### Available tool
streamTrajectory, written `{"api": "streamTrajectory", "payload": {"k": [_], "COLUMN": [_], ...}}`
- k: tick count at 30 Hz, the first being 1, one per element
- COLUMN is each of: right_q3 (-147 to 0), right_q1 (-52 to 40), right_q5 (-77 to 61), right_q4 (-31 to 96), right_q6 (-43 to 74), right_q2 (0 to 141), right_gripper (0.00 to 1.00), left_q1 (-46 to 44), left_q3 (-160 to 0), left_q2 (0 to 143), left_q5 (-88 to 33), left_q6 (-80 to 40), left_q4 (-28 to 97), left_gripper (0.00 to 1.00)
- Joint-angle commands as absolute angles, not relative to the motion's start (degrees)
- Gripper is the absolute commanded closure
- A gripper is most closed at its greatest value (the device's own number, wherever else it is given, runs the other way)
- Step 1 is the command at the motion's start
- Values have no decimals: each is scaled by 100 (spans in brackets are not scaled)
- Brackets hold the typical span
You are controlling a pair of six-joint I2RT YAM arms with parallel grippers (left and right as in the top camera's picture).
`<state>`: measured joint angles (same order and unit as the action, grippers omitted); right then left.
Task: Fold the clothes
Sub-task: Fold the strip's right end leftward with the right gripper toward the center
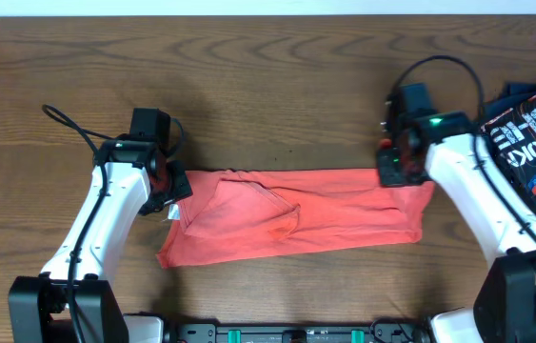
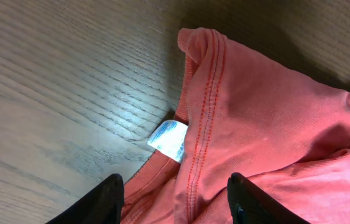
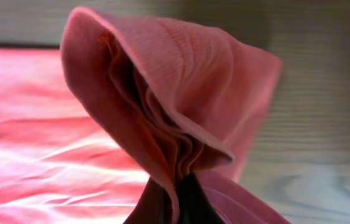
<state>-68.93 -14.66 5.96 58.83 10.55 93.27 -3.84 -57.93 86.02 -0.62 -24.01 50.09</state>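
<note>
The red-orange T-shirt [image 1: 296, 217] lies folded into a long strip across the middle of the table. My left gripper [image 1: 174, 191] is at its left end, open, its two fingertips [image 2: 175, 199] straddling the stitched hem beside the small white tag [image 2: 170, 139]. My right gripper [image 1: 393, 164] is at the shirt's upper right corner, shut on a bunched fold of the shirt cloth [image 3: 175, 124], which stands up in a peak in the right wrist view. The lettering on the navy garment is visible.
A dark navy garment [image 1: 532, 143] with white lettering and round badges lies at the right edge of the wooden table [image 1: 268, 86]. Both arm bases stand at the front edge.
</note>
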Motion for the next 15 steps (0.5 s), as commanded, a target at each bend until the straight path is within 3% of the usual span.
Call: {"api": "streamTrajectory", "payload": {"k": [1, 15], "right_q3": [-6958, -6958], "right_q1": [-1791, -2440], "right_q5": [574, 204], "right_q4": [5808, 5765], "right_q6": [1326, 1323], "right_q2": [9334, 10062], "right_gripper": [99, 99], "left_q1": [-349, -349], "left_q3": [-5916, -5916], "left_q2": [8527, 8530], "left_q5": [49, 47], "left_q6": [-2390, -2390], "left_q4": [5046, 5092], "left_gripper": [44, 44]}}
